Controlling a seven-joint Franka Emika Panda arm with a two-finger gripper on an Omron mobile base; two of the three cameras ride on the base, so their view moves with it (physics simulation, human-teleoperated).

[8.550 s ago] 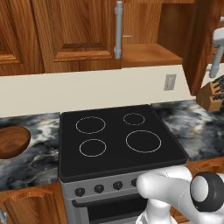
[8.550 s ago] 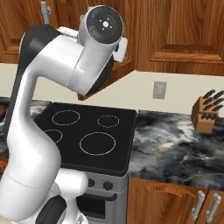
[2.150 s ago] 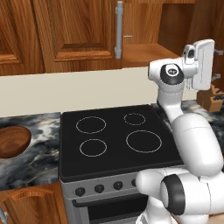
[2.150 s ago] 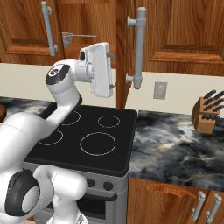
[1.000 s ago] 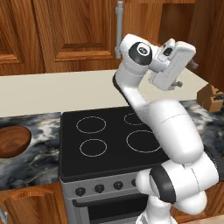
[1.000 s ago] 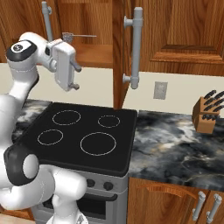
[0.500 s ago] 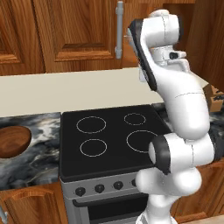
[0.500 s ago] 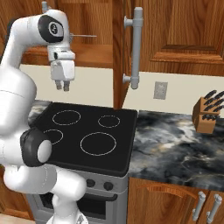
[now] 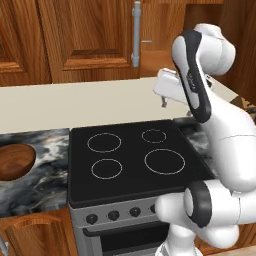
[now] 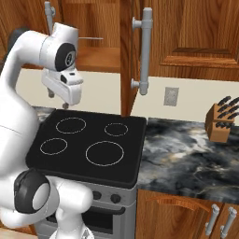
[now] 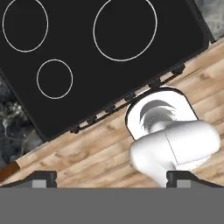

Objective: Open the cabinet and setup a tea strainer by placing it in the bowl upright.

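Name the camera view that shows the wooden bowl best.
The left base view: the bowl sits on the marble counter left of the stove, cut by the frame's left edge. The right base view has the arm across that side.

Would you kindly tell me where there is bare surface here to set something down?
The marbled grey counter lies bare between the black four-ring stovetop and the wooden knife block. Left of the stovetop, counter is free beside the dark reddish-brown wooden bowl. The open white hand crowds the space over the stovetop's back left.
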